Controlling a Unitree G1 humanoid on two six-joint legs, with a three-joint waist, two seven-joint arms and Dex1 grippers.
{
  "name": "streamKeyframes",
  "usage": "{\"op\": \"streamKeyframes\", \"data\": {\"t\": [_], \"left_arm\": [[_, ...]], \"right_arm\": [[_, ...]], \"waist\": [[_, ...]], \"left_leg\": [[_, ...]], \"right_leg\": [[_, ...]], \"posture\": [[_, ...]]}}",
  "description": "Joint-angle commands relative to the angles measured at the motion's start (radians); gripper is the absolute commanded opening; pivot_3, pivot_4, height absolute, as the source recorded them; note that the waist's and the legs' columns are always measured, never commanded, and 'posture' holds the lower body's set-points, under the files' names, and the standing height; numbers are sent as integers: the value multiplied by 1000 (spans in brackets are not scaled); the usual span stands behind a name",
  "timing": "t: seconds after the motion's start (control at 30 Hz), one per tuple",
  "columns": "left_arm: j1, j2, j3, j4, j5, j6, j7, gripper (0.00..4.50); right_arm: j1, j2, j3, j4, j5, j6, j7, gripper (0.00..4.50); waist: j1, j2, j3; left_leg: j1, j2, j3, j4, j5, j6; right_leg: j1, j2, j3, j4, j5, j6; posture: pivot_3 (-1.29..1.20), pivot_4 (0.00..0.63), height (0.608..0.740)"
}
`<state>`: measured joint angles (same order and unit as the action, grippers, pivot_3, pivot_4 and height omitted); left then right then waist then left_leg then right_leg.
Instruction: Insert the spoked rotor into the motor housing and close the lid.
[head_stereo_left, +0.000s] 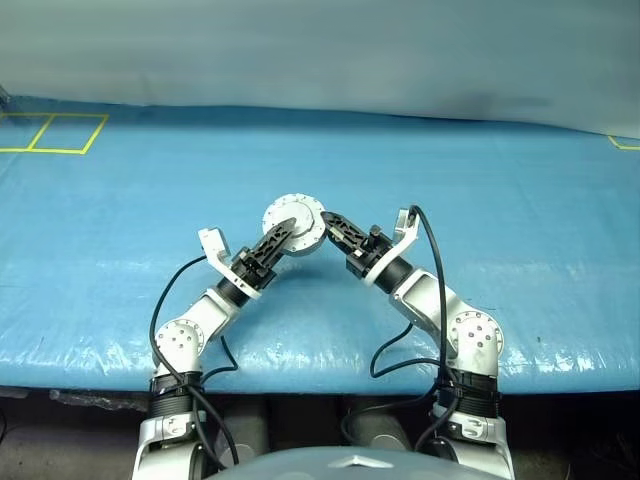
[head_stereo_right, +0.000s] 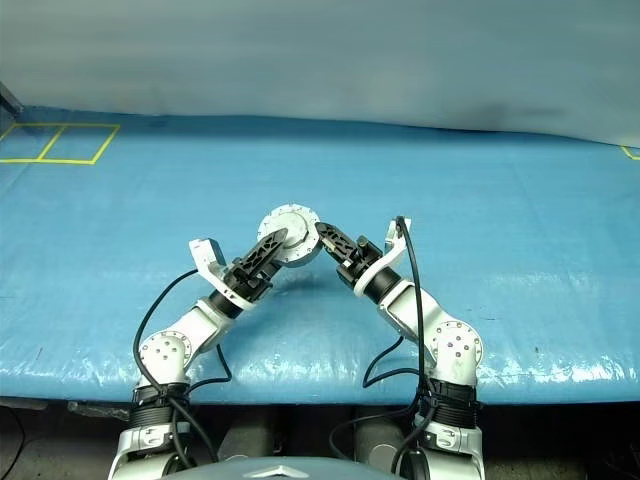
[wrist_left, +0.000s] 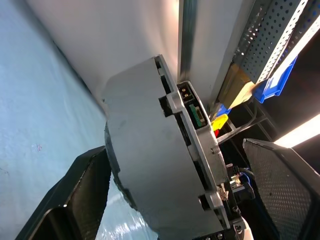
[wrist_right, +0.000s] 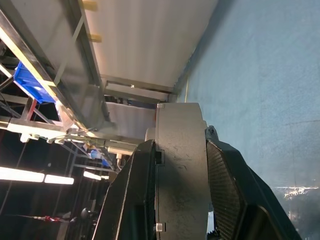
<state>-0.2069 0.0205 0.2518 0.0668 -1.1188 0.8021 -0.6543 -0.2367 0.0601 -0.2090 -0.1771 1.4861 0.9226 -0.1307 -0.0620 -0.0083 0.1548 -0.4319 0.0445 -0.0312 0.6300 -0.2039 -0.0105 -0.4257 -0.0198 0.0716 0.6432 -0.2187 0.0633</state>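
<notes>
While both claws meet mid-air, the closed motor housing (head_stereo_left: 293, 225) hangs between them, above the worktop (head_stereo_left: 520, 200).
Right claw (wrist_right: 181, 200) is clamped on its rim, left claw (wrist_left: 165, 200) spread wide around it. Open blue cover all round, yellow tape (head_stereo_left: 60, 135) far left, grey wall behind; can't see the rotor.

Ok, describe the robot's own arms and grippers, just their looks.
Both arms are silver-grey metal with rounded joint housings dotted with small screws. Black collars ring the wrists, and a white bracket juts from each wrist. The left gripper and the right gripper each have two black fingers; the finger pads are finely textured. Black cables loop loosely from each wrist down along the arm.
</notes>
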Motion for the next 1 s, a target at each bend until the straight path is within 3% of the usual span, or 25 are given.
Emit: {"op": "streamKeyframes", "data": {"t": [0.03,0.13,0.37,1.0], "left_arm": [[-11,-14,-5,-23,-7,-13,-4,4473],[-11,-21,-2,-22,3,-36,-18,4473],[-9,-35,7,-16,2,-68,-10,2858],[-14,-32,-12,-20,3,-65,10,2802]], "right_arm": [[-9,5,19,-75,62,-23,26,1202],[-8,3,29,-84,65,-25,27,1202],[-10,-10,48,-87,65,-29,28,1202],[-4,-36,77,-87,44,-54,48,1202]], "waist": [[0,0,0],[0,0,0],[1,0,0],[1,0,0]], "left_leg": [[0,0,0,0,0,0],[0,0,0,0,0,0],[0,0,0,0,0,0],[0,0,0,2,0,0]], "right_leg": [[0,0,0,0,0,0],[0,0,0,0,0,0],[0,0,0,0,0,0],[1,0,0,0,0,0]], "posture": [[0,150,740],[0,150,740],[0,150,740],[0,150,740]]}}
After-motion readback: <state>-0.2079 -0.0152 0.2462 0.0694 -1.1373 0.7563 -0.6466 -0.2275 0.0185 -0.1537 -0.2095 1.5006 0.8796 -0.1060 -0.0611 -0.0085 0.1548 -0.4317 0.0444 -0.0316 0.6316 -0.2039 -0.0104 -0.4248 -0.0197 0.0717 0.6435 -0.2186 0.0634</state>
